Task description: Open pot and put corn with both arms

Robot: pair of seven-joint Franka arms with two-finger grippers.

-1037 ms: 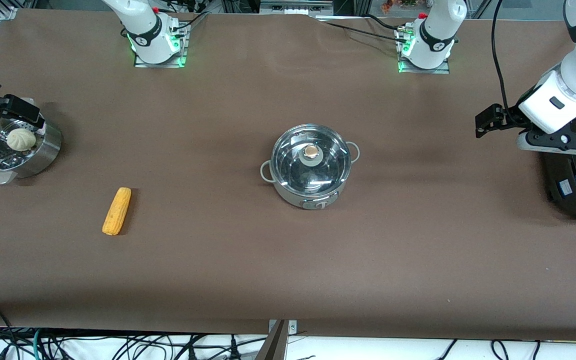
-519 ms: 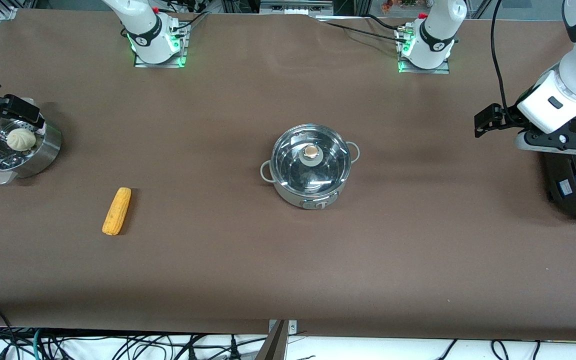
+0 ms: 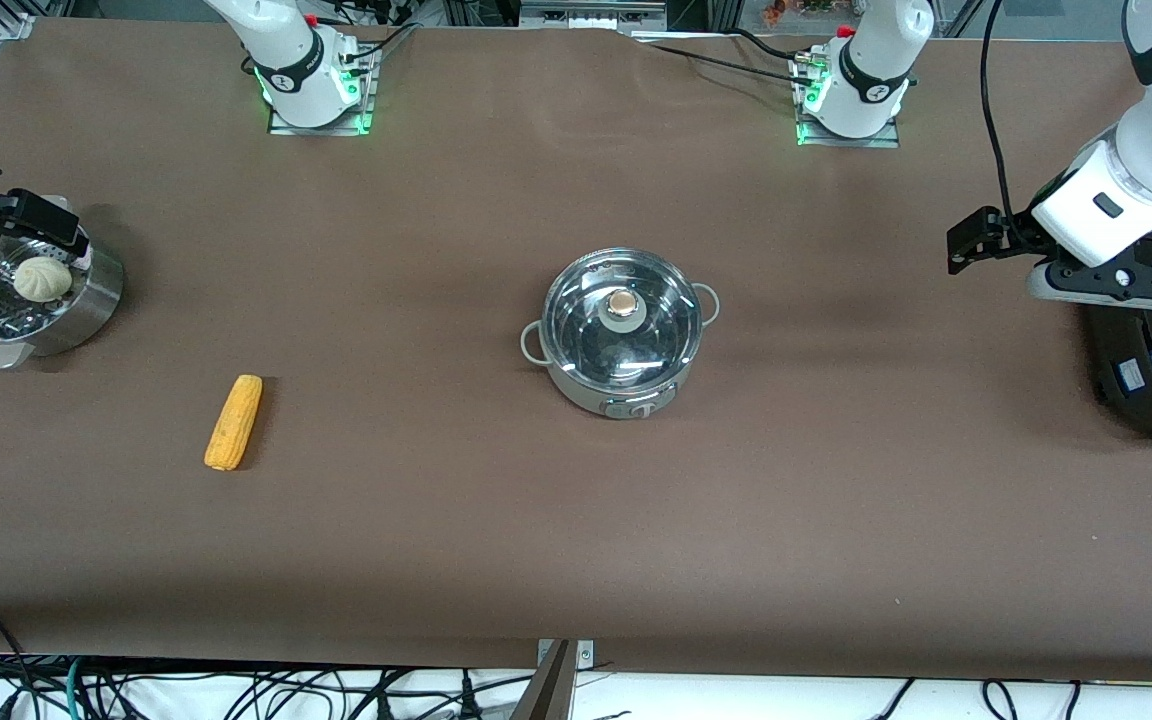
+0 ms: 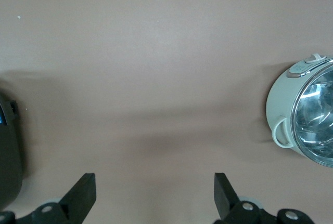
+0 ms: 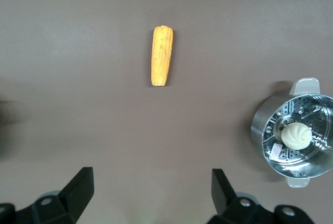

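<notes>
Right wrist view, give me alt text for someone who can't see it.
A yellow corn cob lies alone on the brown table, seen from above. A steel steamer basket holding a white bun stands apart from it, and the open right gripper hovers over bare table with nothing between its fingers.

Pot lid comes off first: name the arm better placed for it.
Left, probably. Its open tool hangs toward the pot's end, near the black cooker; the right tool is over the steamer basket.

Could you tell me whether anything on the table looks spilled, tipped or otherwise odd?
Nothing stands out: the pot sits upright with its lid on, the corn lies flat on the table, and the bun rests in the steamer basket.
</notes>
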